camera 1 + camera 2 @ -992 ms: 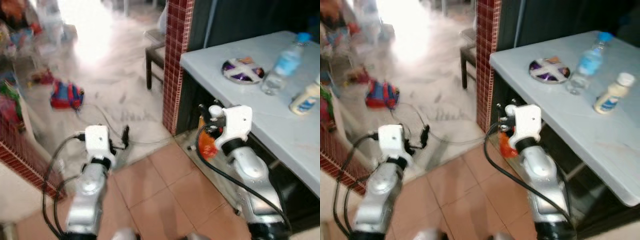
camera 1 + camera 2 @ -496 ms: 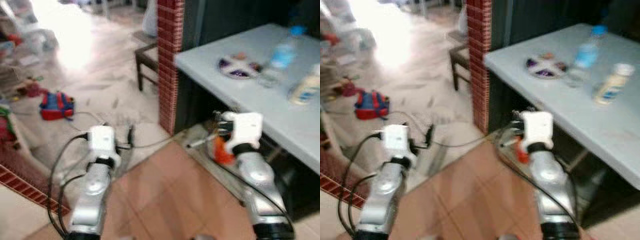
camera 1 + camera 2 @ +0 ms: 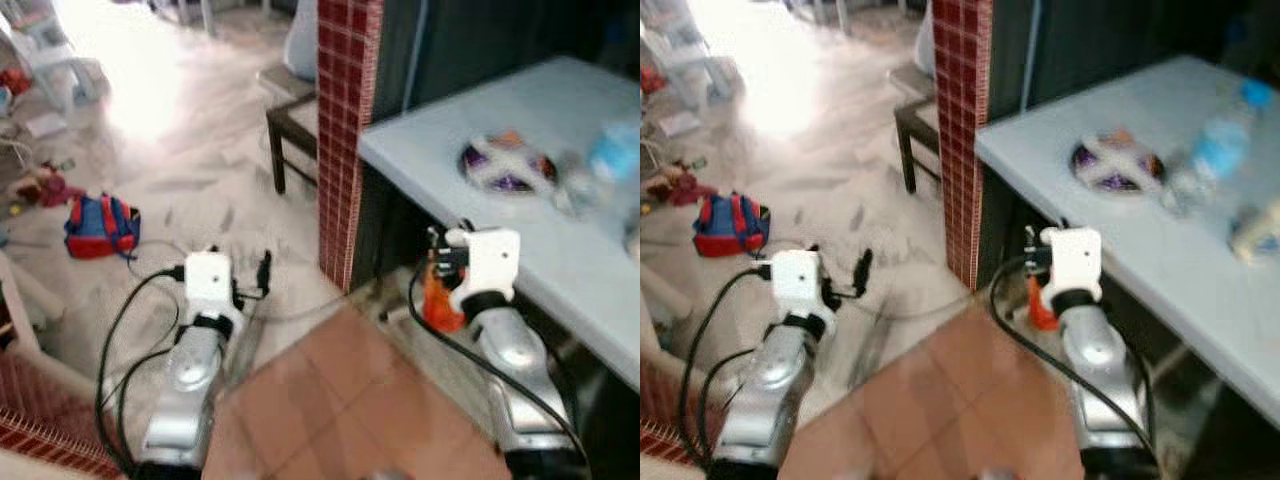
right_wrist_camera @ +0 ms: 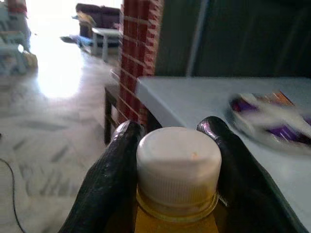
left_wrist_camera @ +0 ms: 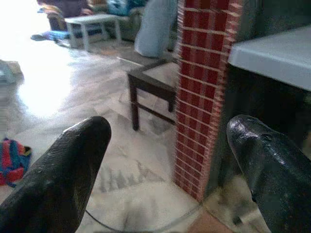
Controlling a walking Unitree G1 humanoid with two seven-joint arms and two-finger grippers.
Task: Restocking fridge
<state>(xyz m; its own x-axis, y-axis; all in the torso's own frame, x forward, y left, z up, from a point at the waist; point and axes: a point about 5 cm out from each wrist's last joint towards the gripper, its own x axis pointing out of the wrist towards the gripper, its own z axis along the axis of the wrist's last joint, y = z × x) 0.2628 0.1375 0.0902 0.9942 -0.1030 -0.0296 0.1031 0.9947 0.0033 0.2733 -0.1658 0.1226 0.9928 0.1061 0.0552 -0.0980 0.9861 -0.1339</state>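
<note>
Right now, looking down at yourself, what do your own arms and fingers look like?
Both are rounded silver metal arms, the left arm and the right arm, each ending in a boxy white wrist block with loose black cables looping alongside. Each carries two long black fingers with rounded tips and a finely ribbed, rubbery surface. I can make out no markings.

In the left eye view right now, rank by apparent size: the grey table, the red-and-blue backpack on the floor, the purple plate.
1. Grey table, clearly largest.
2. Backpack and purple plate look about alike; the plate is blurred and at a different distance, so I won't rank them.
</note>
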